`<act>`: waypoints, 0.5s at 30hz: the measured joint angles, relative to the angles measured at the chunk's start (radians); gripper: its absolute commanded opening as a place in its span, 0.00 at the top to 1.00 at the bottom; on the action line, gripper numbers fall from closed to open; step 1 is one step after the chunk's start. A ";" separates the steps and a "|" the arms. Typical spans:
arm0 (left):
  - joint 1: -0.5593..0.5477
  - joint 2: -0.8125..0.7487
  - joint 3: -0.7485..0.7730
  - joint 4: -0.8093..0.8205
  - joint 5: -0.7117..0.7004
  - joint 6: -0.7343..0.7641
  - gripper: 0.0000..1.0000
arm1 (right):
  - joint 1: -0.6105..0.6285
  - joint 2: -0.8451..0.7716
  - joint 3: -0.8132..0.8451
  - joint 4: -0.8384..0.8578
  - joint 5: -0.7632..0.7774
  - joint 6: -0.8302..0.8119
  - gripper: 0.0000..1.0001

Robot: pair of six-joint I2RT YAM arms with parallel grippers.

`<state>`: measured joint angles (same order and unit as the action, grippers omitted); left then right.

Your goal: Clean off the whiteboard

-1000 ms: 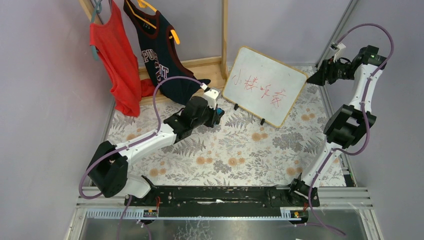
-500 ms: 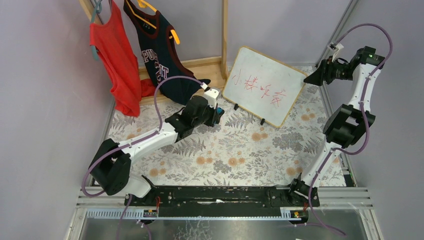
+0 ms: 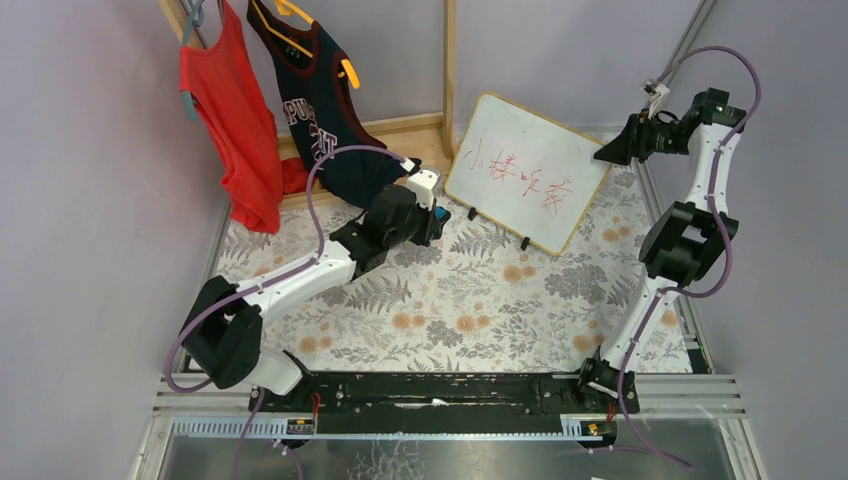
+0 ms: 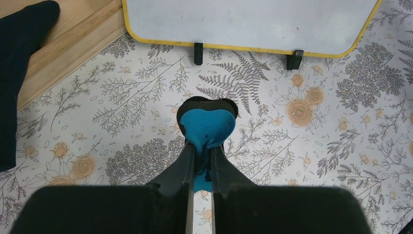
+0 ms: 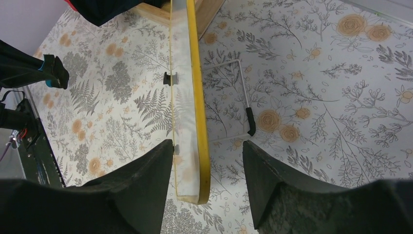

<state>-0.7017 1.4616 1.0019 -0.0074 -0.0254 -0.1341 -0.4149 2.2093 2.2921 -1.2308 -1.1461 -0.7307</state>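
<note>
- approach phase here: the red writing [image 3: 520,178] runs right across the whiteboard [image 3: 528,172], and no wiping has begun by the look of it.
- the whiteboard stands on its small black feet at the far side of the table [image 3: 450,310], right of centre, leaning back and turned at an angle to the arms.
- the left fingers [image 4: 187,161] are pressed together on the blue eraser [image 4: 206,127], whose pad bulges out past the tips.
- the eraser hangs over the table in front of the board's lower rim, near its left end, apart from it.
- the right fingers [image 5: 146,180] are spread wide, one either side of the board's yellow rim [image 5: 195,73] at its right-hand end; i can't see either one touching.
- pose: the left arm reaches forward and low, wrist aimed at the board's lower left; the right arm rears up high, elbow folded, wrist turned in toward the board's edge.
- next, as i judge it: the right fingers close on the rim to steady the board.
- then the left arm lifts, sets the pad flat on the first character and presses lightly so the propped board doesn't tip back.
</note>
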 measured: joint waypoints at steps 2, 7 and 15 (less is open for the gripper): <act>0.002 0.000 0.002 0.001 0.000 0.000 1.00 | 0.003 0.001 0.000 0.014 -0.001 0.011 0.41; 0.005 0.007 0.006 0.001 0.003 0.000 1.00 | 0.005 0.000 -0.001 0.041 -0.008 0.036 0.46; 0.010 0.095 0.085 0.011 0.026 -0.003 1.00 | 0.006 0.000 -0.044 0.063 -0.023 0.046 0.47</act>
<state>-0.6918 1.5562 1.0874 0.0040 0.0010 -0.1375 -0.4091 2.2097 2.2478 -1.1675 -1.1694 -0.6846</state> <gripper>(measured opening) 0.066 0.532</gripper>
